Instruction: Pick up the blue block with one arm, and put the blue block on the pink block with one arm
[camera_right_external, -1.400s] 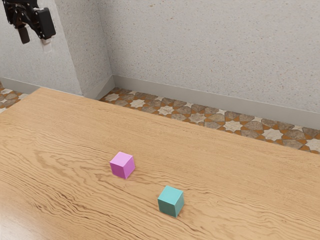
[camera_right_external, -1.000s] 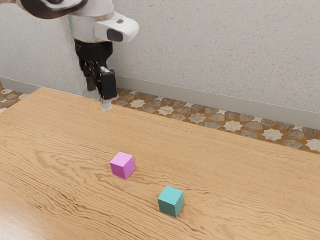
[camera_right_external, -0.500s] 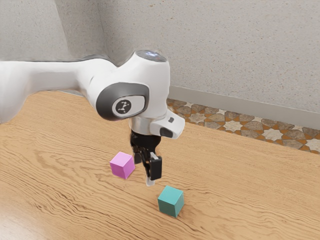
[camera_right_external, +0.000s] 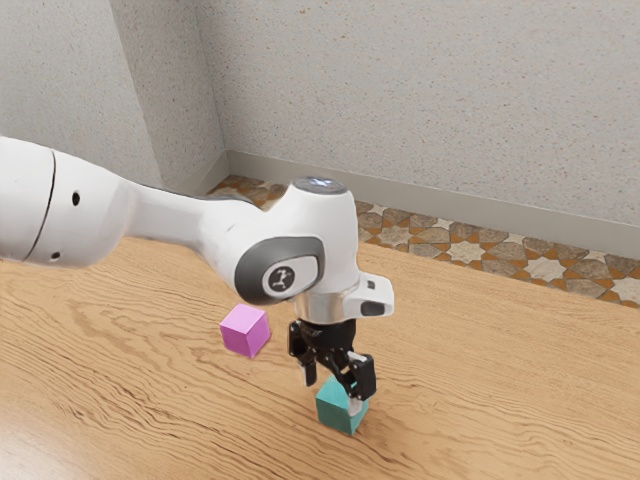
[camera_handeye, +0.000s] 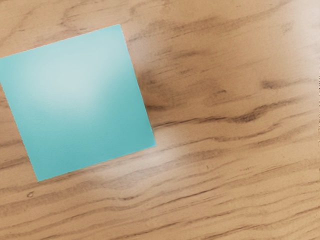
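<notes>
Blue block (camera_right_external: 338, 412) (camera_handeye: 75, 100) just beneath spread jaws

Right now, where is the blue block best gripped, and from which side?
Two opposite side faces, from straight above. The blue block sits flat on the table, a cube with sides clear; the pink block stands apart.

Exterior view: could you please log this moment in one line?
phase: pre-grasp | black two-finger gripper: open, over blue cube | pink cube: apart on wooden table | stack: not done
</notes>
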